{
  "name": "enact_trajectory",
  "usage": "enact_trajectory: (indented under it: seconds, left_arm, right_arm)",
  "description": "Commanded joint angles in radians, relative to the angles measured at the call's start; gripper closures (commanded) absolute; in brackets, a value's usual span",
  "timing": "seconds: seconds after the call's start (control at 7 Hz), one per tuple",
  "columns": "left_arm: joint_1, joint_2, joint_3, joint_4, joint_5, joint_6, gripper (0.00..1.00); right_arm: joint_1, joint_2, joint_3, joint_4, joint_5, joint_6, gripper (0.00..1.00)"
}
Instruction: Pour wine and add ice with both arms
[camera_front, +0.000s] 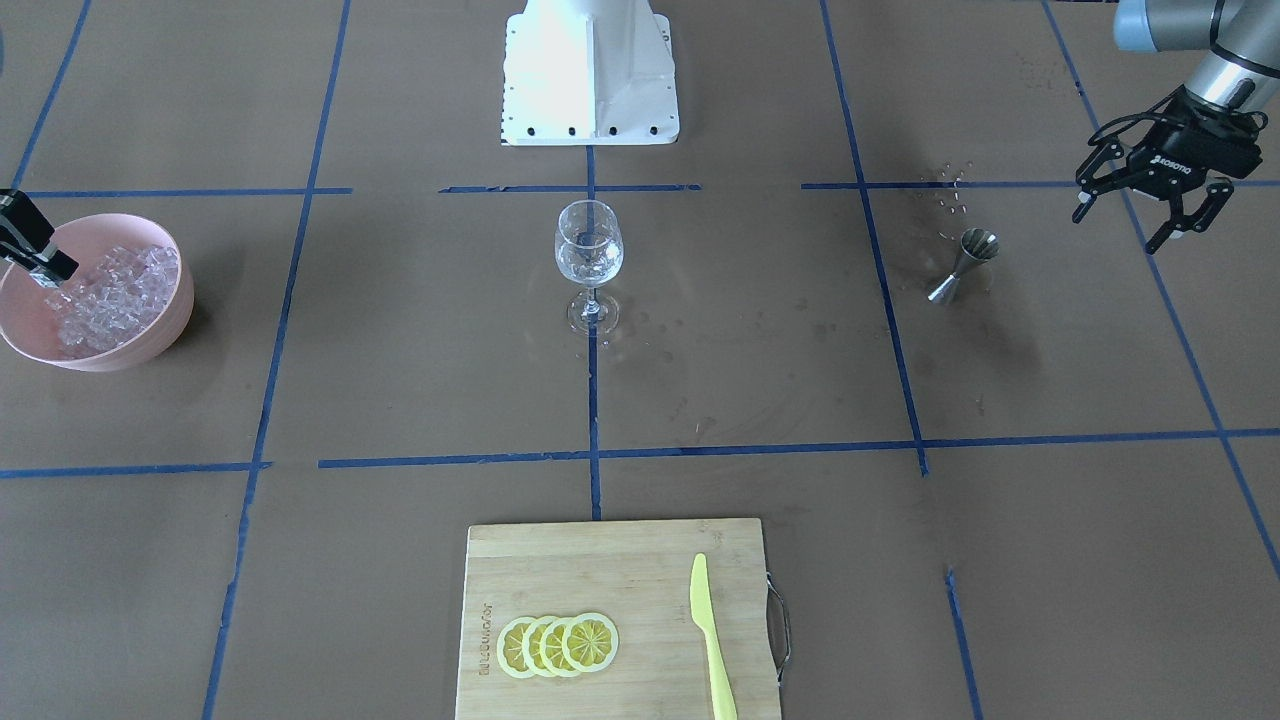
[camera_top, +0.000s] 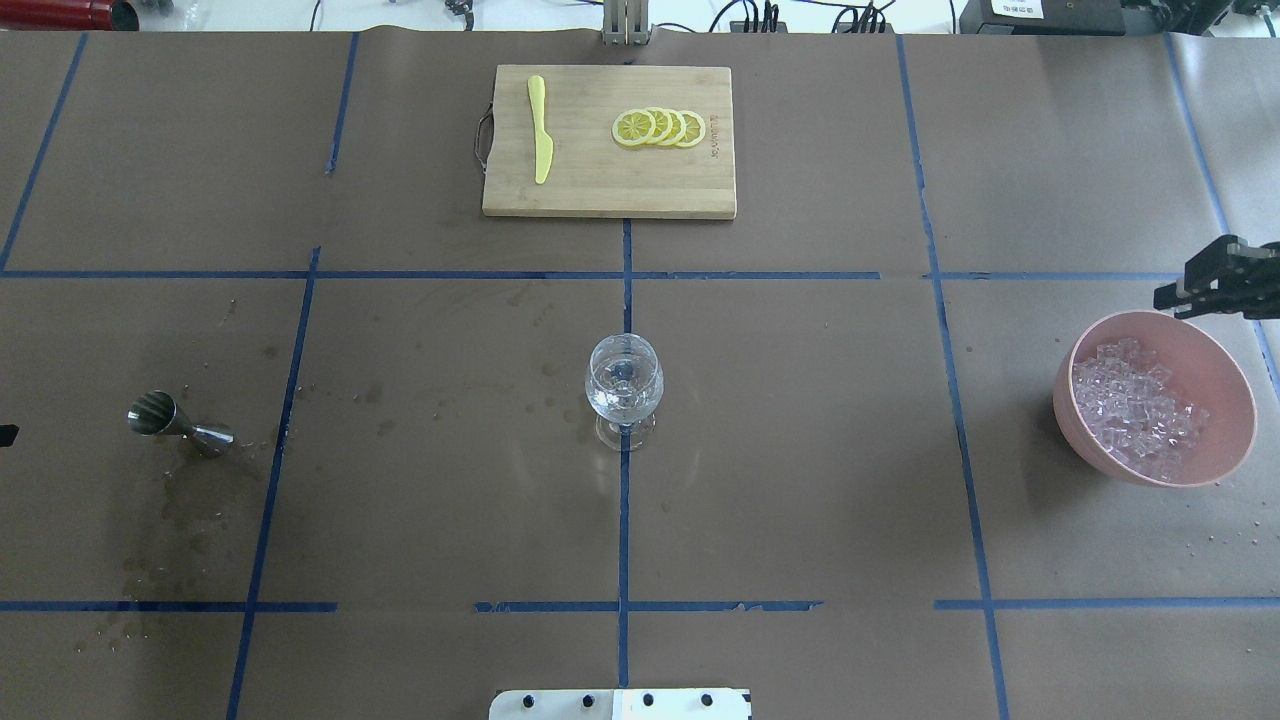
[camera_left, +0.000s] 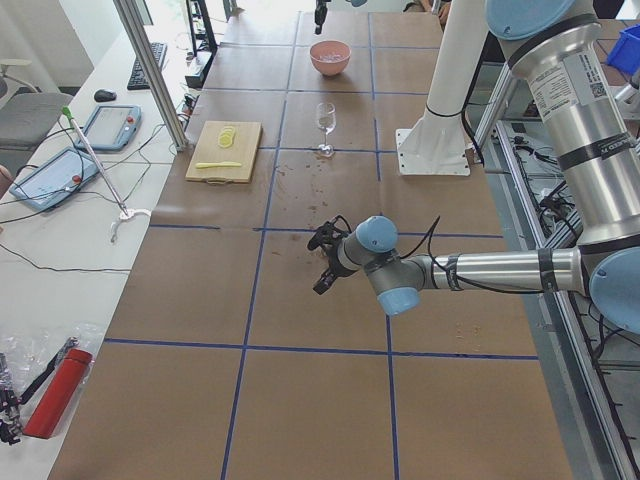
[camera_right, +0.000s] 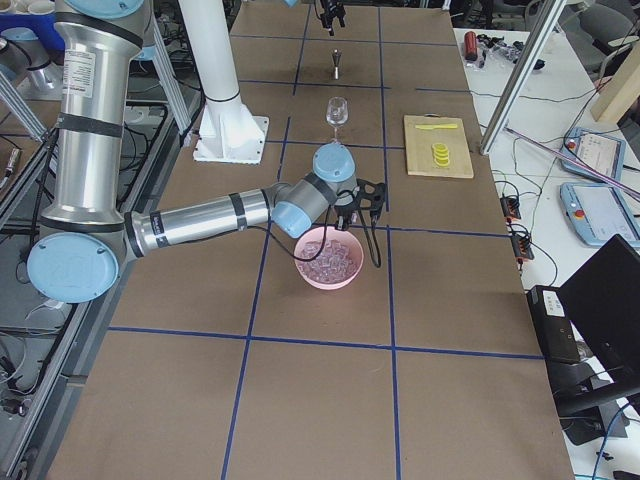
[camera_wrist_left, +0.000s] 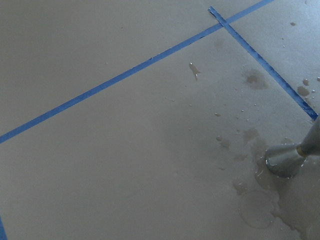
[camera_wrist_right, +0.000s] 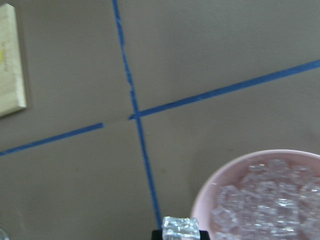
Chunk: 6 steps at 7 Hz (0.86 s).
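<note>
Right end effector (camera_front: 38, 262) is seen closed on one ice cube (camera_wrist_right: 180, 228) beside the pink bowl (camera_front: 150, 345) of ice (camera_front: 115, 290). Left end effector (camera_front: 1135, 215) is held open, above and apart from the upright jigger (camera_front: 962, 265). Pouring is judged done, wine (camera_front: 588, 270) seemingly in the glass (camera_front: 589, 235); no ice is seen added yet.

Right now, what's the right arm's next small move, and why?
Probably carry its load across to the wine glass: the right gripper appears shut on an ice cube at the pink bowl's rim, and the glass stands upright at table centre.
</note>
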<state>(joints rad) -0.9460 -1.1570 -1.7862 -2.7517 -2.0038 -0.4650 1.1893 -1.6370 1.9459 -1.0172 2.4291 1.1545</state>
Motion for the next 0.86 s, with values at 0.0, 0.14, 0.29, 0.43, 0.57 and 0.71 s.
enact_trajectory:
  seconds: [0.0, 0.14, 0.29, 0.43, 0.57, 0.71]
  left_arm:
    - [-0.002, 0.006, 0.010, -0.005, 0.000, 0.000, 0.01]
    - [-0.002, 0.005, 0.017, -0.038, 0.006, -0.001, 0.01]
    - [-0.002, 0.008, 0.016, -0.051, 0.008, -0.004, 0.01]
    - [-0.002, 0.002, 0.017, -0.051, 0.010, -0.074, 0.01]
    - [-0.002, -0.006, 0.014, -0.054, 0.011, -0.161, 0.00]
    - [-0.002, -0.006, 0.013, -0.055, 0.010, -0.161, 0.01]
  right_arm:
    - [-0.142, 0.299, 0.010, -0.058, -0.054, 0.434, 1.00]
    - [-0.221, 0.400, 0.008, -0.076, -0.105, 0.544, 1.00]
    - [-0.285, 0.474, 0.011, -0.111, -0.160, 0.597, 1.00]
    - [-0.369, 0.556, 0.011, -0.159, -0.239, 0.669, 1.00]
    - [-0.498, 0.604, 0.011, -0.196, -0.380, 0.688, 1.00]
    - [-0.616, 0.641, -0.001, -0.216, -0.536, 0.688, 1.00]
